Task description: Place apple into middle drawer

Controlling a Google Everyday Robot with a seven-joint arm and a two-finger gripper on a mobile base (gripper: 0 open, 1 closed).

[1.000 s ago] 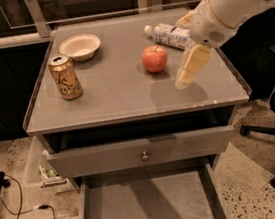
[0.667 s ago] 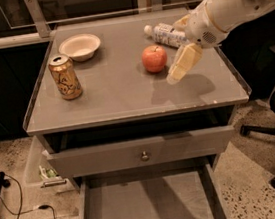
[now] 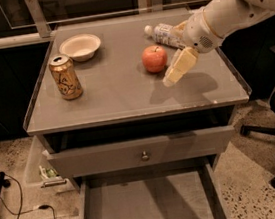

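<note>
The gripper (image 3: 173,75) hangs low over the right half of the tabletop (image 3: 110,97), its cream jaws slanting down and to the left. They stand wide open, though they overlap from this side; they hold nothing.

The apple (image 3: 154,58) sits upright just beside the jaw tips, to their left and a little farther back, apart from them by a thin gap. Being round, it has no long axis to line up with. In my judgement the coming move turns on that sideways offset, so the jaws must shift left and back to straddle the fruit.

The middle drawer (image 3: 146,211) lies pulled out well below the jaws and nearer the camera, its grey floor bare.
</note>
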